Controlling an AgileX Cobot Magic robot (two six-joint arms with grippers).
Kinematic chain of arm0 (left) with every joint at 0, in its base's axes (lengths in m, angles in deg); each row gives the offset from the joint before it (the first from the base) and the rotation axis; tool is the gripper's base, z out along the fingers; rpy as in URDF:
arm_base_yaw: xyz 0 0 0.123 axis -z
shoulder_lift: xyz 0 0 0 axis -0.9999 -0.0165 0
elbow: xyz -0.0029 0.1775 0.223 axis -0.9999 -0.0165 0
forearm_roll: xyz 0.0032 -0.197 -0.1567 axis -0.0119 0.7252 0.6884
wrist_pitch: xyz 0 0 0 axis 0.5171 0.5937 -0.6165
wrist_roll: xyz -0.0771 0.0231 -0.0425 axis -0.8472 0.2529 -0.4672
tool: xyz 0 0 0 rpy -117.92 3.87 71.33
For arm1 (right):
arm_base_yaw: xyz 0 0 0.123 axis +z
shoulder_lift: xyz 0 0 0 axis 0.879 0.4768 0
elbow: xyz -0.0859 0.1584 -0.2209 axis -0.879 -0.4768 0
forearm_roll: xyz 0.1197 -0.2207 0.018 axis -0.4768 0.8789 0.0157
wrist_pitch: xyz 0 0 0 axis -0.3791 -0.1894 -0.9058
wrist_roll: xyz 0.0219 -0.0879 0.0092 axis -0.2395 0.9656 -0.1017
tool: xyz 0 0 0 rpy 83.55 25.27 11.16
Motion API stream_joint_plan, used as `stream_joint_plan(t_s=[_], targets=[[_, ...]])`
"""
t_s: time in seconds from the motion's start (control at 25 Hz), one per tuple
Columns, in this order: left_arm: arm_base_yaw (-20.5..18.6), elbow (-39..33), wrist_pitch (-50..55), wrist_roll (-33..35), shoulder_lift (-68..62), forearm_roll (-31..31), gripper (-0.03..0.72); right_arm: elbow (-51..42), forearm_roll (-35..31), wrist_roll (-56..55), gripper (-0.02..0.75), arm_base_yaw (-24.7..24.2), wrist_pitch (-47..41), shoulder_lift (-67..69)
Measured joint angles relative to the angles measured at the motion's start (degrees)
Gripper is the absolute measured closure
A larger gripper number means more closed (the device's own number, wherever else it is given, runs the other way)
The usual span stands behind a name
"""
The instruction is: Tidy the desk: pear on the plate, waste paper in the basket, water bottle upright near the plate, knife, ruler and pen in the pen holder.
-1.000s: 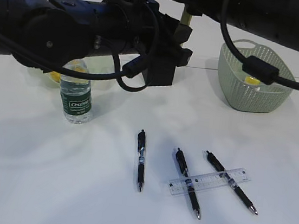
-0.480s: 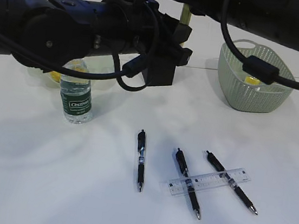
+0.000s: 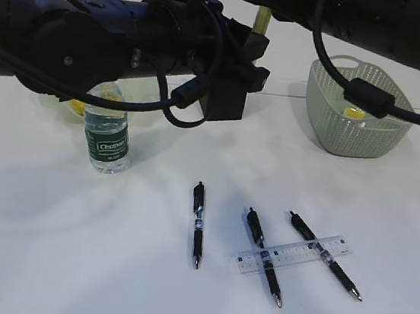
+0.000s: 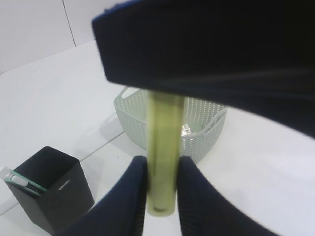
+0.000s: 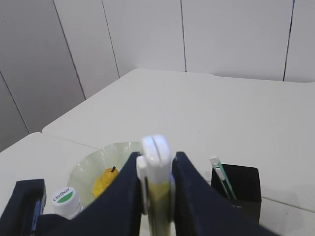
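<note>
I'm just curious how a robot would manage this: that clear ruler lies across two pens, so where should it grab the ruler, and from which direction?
Probably from straight above, at the left end of the ruler. Resting on the two crossed pens, it sits slightly off the desk, so fingers could close across its narrow width, clear of either pen.

Two thick matte-black cylindrical robot arms (image 3: pixel 72 33) carry looped black rubber cables (image 3: pixel 196 86) with a ribbed ferrite bead. Black, angular, flat-faced gripper fingers (image 4: pixel 133 196) taper toward their tips.
</note>
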Motion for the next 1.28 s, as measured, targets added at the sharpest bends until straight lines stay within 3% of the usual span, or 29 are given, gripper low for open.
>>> stream_joint_plan(t_s=[1.28], targets=[[0.0,-0.08,-0.65,0.0,0.0,0.0,0.558,0.0,0.13,0.12,0.63,-0.26,0.13,0.0]])
